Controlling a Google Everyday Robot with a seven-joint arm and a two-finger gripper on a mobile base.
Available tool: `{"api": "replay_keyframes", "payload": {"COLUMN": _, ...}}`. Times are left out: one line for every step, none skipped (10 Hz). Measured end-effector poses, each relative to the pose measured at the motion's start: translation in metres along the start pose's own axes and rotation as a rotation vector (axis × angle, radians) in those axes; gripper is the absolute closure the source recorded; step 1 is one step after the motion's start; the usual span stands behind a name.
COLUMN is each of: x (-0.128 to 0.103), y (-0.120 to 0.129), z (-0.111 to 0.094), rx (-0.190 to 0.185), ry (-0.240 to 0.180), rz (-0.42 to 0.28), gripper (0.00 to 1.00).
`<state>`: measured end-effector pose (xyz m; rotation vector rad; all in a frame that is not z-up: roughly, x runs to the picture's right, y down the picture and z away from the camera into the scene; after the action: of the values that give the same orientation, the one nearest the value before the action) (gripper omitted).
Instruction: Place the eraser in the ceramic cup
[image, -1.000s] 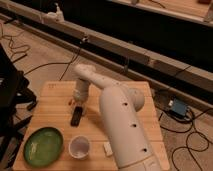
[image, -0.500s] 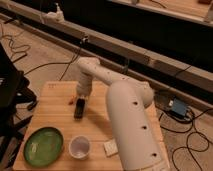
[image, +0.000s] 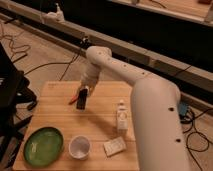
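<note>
My gripper (image: 83, 92) hangs over the far-left part of a wooden table (image: 55, 112), at the end of my one white arm, which reaches in from the lower right. It is pinched on the eraser (image: 81, 101), a small black block that hangs from it with its long axis close to vertical and its upper end hidden inside the grip. The ceramic cup (image: 79, 147) stands upright and open-mouthed at the near edge of the table. In the camera view it lies almost straight below the gripper and well apart from it, so I judge the coming move to be a carry toward the near edge. The cup sits between a green bowl (image: 44, 145) on its left and a pale beige block (image: 114, 145) on its right. A slim white bottle (image: 121, 115) stands farther right. I cannot tell whether the eraser's lower end clears the tabletop. A thin red-orange thing (image: 73, 98) just beside it is too indistinct to identify. My arm covers the table's right side.
</note>
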<state>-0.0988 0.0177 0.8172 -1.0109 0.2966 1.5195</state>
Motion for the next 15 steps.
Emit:
{"api": "replay_keyframes", "payload": {"x": 0.007, "y": -0.002, "z": -0.014, "rx": -0.012, "ry": -0.022, "rz": -0.032, "gripper": 1.0}}
{"api": "replay_keyframes", "payload": {"x": 0.014, "y": -0.002, "z": -0.025, "rx": -0.023, "ry": -0.037, "rz": -0.068, "gripper": 1.0}}
{"api": "replay_keyframes", "payload": {"x": 0.024, "y": -0.001, "z": -0.033, "rx": -0.039, "ry": -0.045, "rz": -0.112, "gripper": 1.0}}
{"api": "replay_keyframes", "payload": {"x": 0.034, "y": 0.001, "z": -0.035, "rx": -0.055, "ry": -0.04, "rz": -0.155, "gripper": 1.0}}
{"api": "replay_keyframes", "payload": {"x": 0.037, "y": 0.002, "z": -0.036, "rx": -0.063, "ry": -0.039, "rz": -0.172, "gripper": 1.0}}
{"api": "replay_keyframes", "payload": {"x": 0.038, "y": 0.002, "z": -0.036, "rx": -0.062, "ry": -0.038, "rz": -0.173, "gripper": 1.0}}
{"api": "replay_keyframes", "payload": {"x": 0.037, "y": 0.004, "z": -0.036, "rx": -0.063, "ry": -0.038, "rz": -0.174, "gripper": 1.0}}
{"api": "replay_keyframes", "payload": {"x": 0.037, "y": 0.005, "z": -0.035, "rx": -0.059, "ry": -0.037, "rz": -0.179, "gripper": 1.0}}
{"api": "replay_keyframes", "payload": {"x": 0.035, "y": 0.005, "z": -0.035, "rx": -0.051, "ry": -0.042, "rz": -0.189, "gripper": 1.0}}
{"api": "replay_keyframes", "payload": {"x": 0.033, "y": 0.009, "z": -0.036, "rx": -0.046, "ry": -0.051, "rz": -0.21, "gripper": 1.0}}
{"api": "replay_keyframes", "payload": {"x": 0.031, "y": 0.015, "z": -0.035, "rx": -0.05, "ry": -0.059, "rz": -0.232, "gripper": 1.0}}
{"api": "replay_keyframes", "payload": {"x": 0.031, "y": 0.019, "z": -0.037, "rx": -0.06, "ry": -0.069, "rz": -0.248, "gripper": 1.0}}
{"api": "replay_keyframes", "payload": {"x": 0.032, "y": 0.022, "z": -0.038, "rx": -0.075, "ry": -0.08, "rz": -0.267, "gripper": 1.0}}
{"api": "replay_keyframes", "payload": {"x": 0.035, "y": 0.025, "z": -0.039, "rx": -0.092, "ry": -0.09, "rz": -0.29, "gripper": 1.0}}
{"api": "replay_keyframes", "payload": {"x": 0.041, "y": 0.029, "z": -0.039, "rx": -0.113, "ry": -0.092, "rz": -0.33, "gripper": 1.0}}
